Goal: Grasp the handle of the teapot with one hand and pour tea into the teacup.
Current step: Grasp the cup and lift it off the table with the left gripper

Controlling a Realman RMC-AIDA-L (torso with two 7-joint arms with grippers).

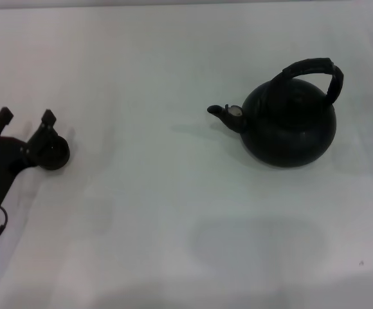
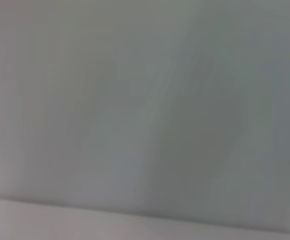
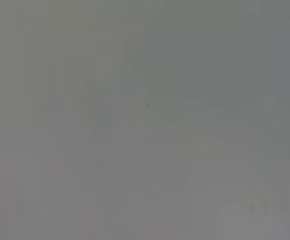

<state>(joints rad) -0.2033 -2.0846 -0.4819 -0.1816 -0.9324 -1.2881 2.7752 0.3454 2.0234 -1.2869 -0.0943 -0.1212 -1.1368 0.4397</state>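
**Left gripper at the teacup, teapot alone on the right**

Near left, the left gripper (image 1: 27,118) hovers above the white table (image 1: 173,212), fingers spread apart. The small black teacup (image 1: 53,153) rests right beside it; its contents can't be made out. Farther right stands the teapot (image 1: 289,125), round and dark, spout pointing left, well apart. Its handle (image 1: 312,71), thick and black, arches overhead, untouched. Right gripper: out of sight.

A plain pale grey surface (image 3: 145,120) fills the whole right wrist view, with only faint soft shading across it and one tiny dark speck (image 3: 148,105) near the middle; whether this is the tabletop cannot be told
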